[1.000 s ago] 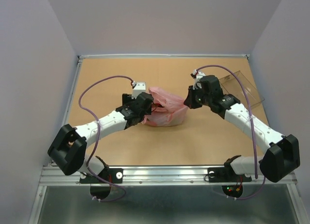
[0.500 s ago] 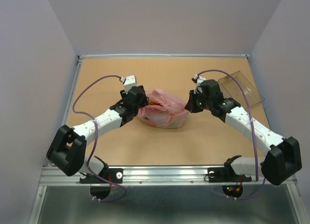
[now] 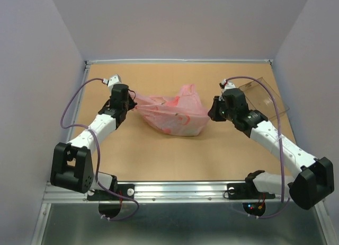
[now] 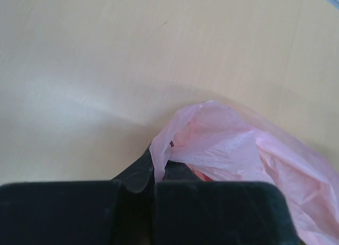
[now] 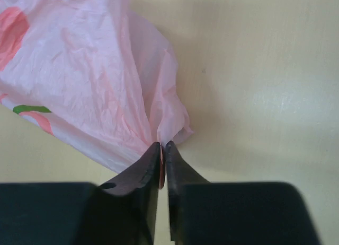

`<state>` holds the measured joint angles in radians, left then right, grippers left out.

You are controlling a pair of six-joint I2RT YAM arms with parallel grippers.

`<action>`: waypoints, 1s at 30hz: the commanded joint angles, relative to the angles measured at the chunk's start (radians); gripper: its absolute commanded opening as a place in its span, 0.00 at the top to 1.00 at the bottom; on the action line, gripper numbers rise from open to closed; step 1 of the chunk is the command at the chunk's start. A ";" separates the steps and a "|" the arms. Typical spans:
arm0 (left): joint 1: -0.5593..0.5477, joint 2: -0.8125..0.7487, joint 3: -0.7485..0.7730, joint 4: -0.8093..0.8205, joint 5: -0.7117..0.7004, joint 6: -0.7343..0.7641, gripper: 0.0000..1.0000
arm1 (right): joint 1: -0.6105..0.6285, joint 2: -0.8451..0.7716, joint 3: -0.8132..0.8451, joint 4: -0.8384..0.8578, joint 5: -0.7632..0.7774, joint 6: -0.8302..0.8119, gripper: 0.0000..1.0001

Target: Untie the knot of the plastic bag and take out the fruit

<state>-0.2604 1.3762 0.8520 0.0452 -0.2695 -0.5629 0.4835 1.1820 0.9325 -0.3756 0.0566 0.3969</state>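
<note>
Drawn toward the table's left edge, the left gripper (image 3: 130, 100) clamps one end of the stretched plastic bag (image 3: 172, 113); the right gripper (image 3: 212, 110) pinches the other.

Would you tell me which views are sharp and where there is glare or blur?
Top external: even light, sharp throughout. Left wrist: soft overall, pale glare on the table, left gripper blurred. Right wrist: bag creases crisp, table glare at right.

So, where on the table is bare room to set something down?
Widest free patch: table between the plastic bag and the near rail. Also bare: the strip behind the bag. Crowded: the middle, where left tool and right tool grip the bag, and the far right, with the clear box.
</note>
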 commanded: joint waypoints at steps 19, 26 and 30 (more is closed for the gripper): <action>-0.171 -0.233 0.148 -0.205 0.158 0.202 1.00 | 0.230 0.433 0.762 -0.256 -0.365 -0.459 0.26; -0.181 -0.249 0.147 -0.223 0.099 0.218 1.00 | 0.267 0.564 0.735 -0.256 -0.368 -0.541 0.27; -0.178 -0.241 0.115 -0.223 0.018 0.158 1.00 | 0.308 0.520 0.633 -0.260 -0.336 -0.515 0.56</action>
<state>-0.4377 1.1542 0.9653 -0.1867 -0.1574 -0.3698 0.7410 1.7874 1.6382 -0.6434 -0.2924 -0.0994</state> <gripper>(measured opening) 0.040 0.562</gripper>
